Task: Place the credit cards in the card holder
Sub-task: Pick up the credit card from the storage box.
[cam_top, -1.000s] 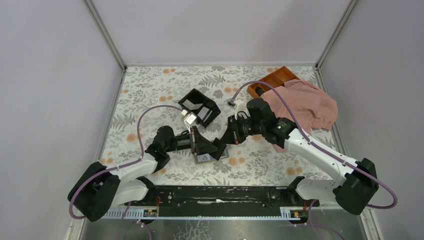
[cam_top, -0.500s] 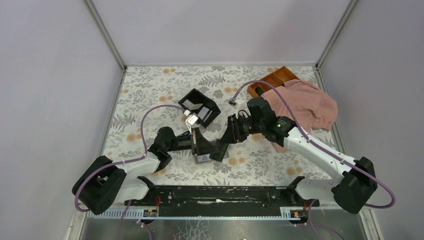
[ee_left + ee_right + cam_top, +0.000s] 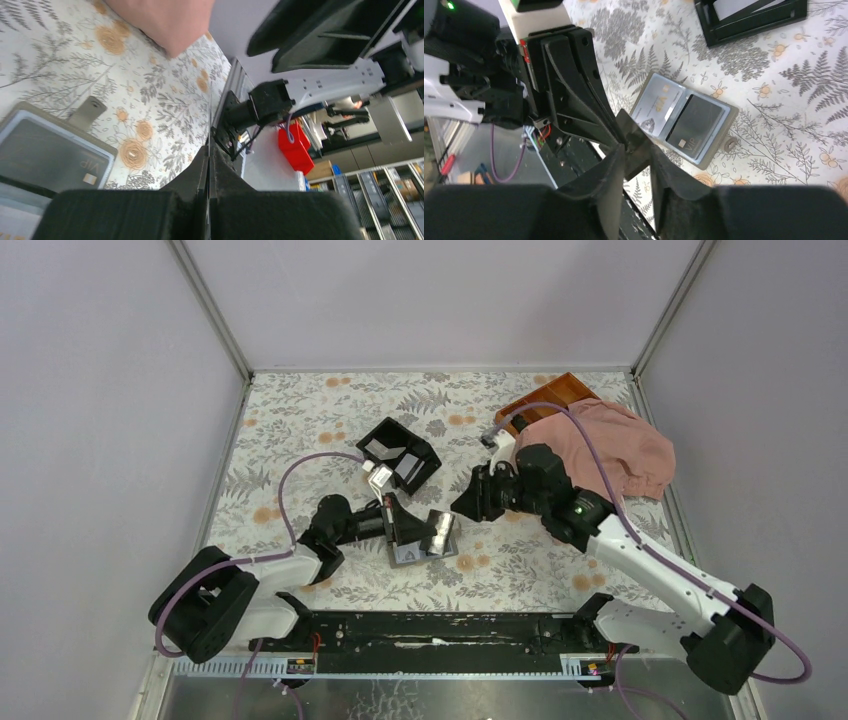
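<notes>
The left arm lies low from its base at the near left corner, forearm running rightward over the floral table (image 3: 300, 420). The left gripper (image 3: 209, 150) is pressed together on a credit card (image 3: 634, 134), dark and glossy. It shows edge-on to the left wrist camera as a thin line past the fingertips.

Under it the card holder (image 3: 721, 131) lies open and flat near the table's front middle. Its long axis runs roughly left to right. A pale card (image 3: 658, 102) and a dark card (image 3: 696, 125) sit side by side in its panels.

The right arm reaches in from the near right corner, elbow raised, wrist angled down-left. The right gripper (image 3: 468, 502) has its fingers spread just beside the held card. Whether they touch it I cannot tell.

Farther back stand a black box (image 3: 400, 452), a pink cloth (image 3: 600, 445) and an orange-brown tray (image 3: 545, 395).
</notes>
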